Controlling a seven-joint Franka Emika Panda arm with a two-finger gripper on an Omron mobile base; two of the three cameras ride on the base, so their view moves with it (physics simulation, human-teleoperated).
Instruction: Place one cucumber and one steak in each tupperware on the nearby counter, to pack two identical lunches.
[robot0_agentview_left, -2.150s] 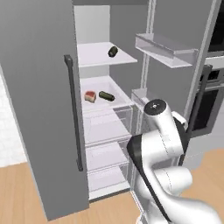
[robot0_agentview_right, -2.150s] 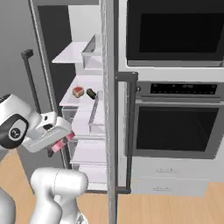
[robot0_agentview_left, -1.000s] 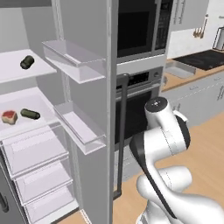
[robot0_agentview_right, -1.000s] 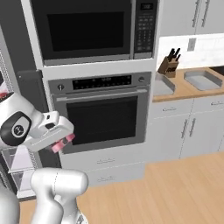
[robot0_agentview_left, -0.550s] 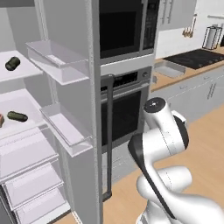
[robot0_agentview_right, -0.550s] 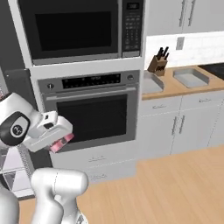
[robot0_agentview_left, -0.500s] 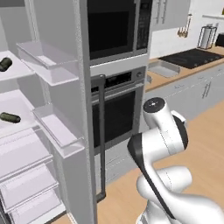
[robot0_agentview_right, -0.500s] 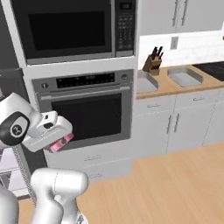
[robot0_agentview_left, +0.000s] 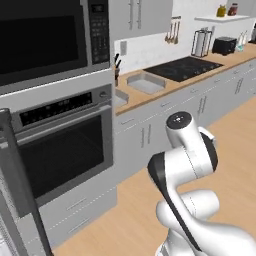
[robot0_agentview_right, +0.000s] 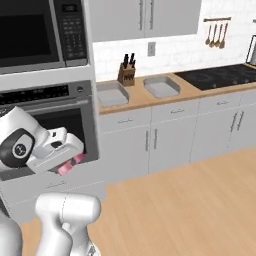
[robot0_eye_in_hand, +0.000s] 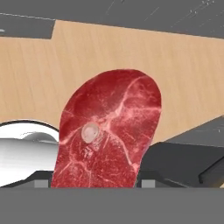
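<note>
The gripper (robot0_agentview_right: 67, 162) hung low on the left of the right base view, its fingertips hidden behind the hand, with a pink edge of the steak (robot0_agentview_right: 70, 164) poking out beneath. From the hand camera, the steak (robot0_eye_in_hand: 108, 131) stood between the jaws as a red marbled slab, its lower end cut off; the jaws were clamped on it.

Two grey tupperware trays sat on the counter (robot0_agentview_right: 195, 89), well apart from the gripper: the left tupperware (robot0_agentview_right: 111, 93) beside the oven (robot0_agentview_right: 45, 125), the right tupperware (robot0_agentview_right: 161, 86) further along. Both looked empty inside. A knife block (robot0_agentview_right: 126, 75) stood behind and between them, near the wall. The black stovetop (robot0_agentview_right: 220, 76) lay to the right of the trays. In the left base view, the nearer tray was partly cut off by the oven's side.
</note>
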